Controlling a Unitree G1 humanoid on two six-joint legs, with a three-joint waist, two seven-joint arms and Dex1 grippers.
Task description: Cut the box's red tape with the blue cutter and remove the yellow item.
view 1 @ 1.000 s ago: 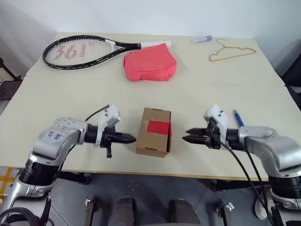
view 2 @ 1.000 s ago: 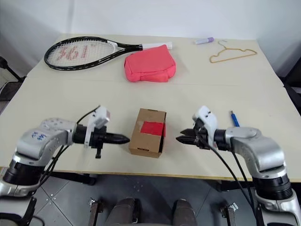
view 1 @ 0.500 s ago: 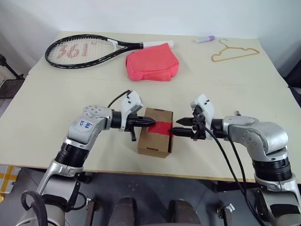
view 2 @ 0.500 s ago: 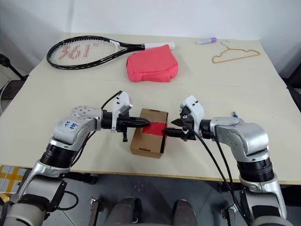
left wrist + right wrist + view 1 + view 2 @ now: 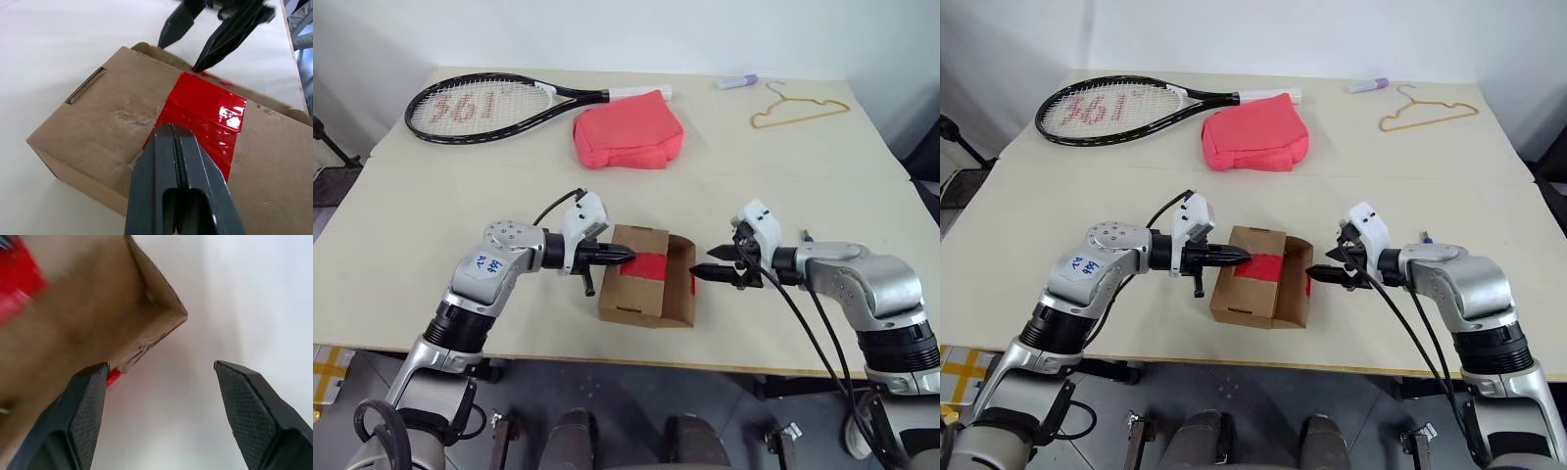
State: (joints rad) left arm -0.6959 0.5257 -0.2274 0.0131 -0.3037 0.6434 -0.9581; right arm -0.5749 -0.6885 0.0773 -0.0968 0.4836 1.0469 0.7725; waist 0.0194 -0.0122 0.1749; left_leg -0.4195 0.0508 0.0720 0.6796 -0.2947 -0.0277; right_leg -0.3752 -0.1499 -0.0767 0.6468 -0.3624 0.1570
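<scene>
Black fingers of the left gripper [image 5: 625, 257] press together, tip on the red tape [image 5: 648, 264] atop the box [image 5: 636, 292] at the table's [image 5: 440, 206] near edge, while the right gripper [image 5: 700, 271] stands spread apart just beside the box's raised right flap [image 5: 682, 282], the blue cutter [image 5: 806, 236] lying behind that arm.

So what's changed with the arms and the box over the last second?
Both grippers closed in on the box. The shut left gripper now presses its top; the open right gripper swung the box's right flap open. Racket, pouch and hanger stayed put.
</scene>
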